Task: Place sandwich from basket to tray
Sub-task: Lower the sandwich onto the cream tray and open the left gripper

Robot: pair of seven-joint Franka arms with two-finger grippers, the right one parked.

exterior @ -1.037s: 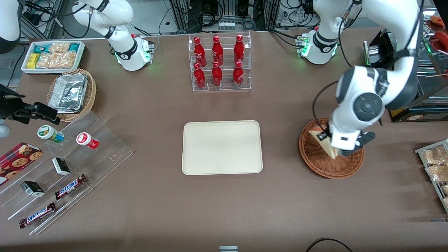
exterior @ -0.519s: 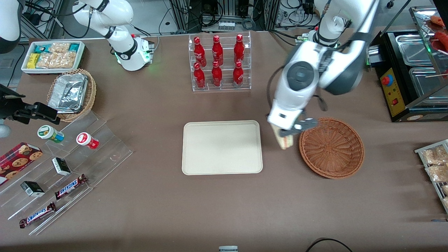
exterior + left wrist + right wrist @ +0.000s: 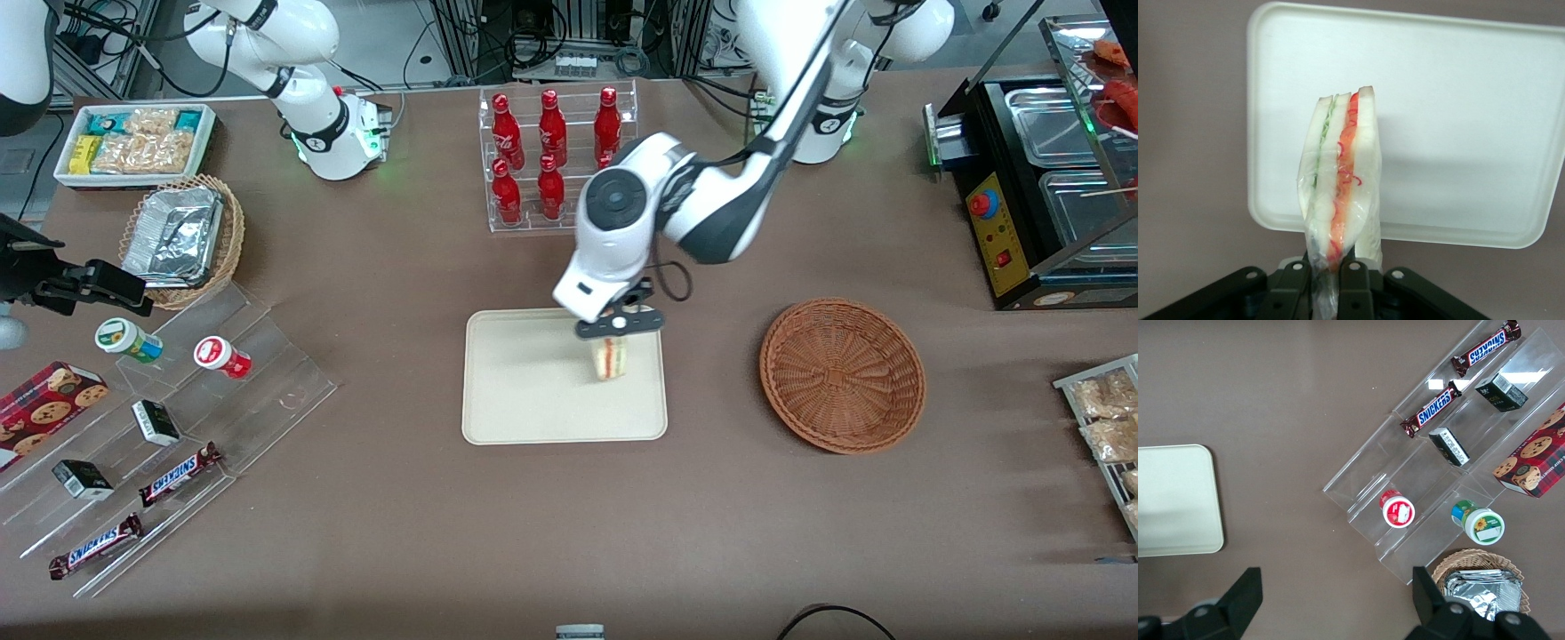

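Over the tray (image 3: 516, 391) hangs the gripper (image 3: 616, 327), and its two black fingers (image 3: 1353, 283) are pinched tight on the sandwich (image 3: 610, 357). The sandwich is wrapped in clear film and sits on its edge, so you can see white bread with red, orange and green stripes running along it. It is above the part of the tray that is closest to the basket (image 3: 842, 375). You cannot tell if its bottom edge touches the tray or floats just above it. In the left wrist view the sandwich (image 3: 1340, 200) sticks out from between the fingers, with the cream tray (image 3: 1458, 127) spread out underneath. The round brown basket sits on the table toward the working arm's end, apart from the tray, and has nothing in it. A clear rack of red bottles (image 3: 556, 160) stands farther from the front camera than the tray. Toward the parked arm's end of the table, clear steps (image 3: 178, 427) hold two little round tubs (image 3: 218, 356), small boxes and chocolate bars (image 3: 178, 475).
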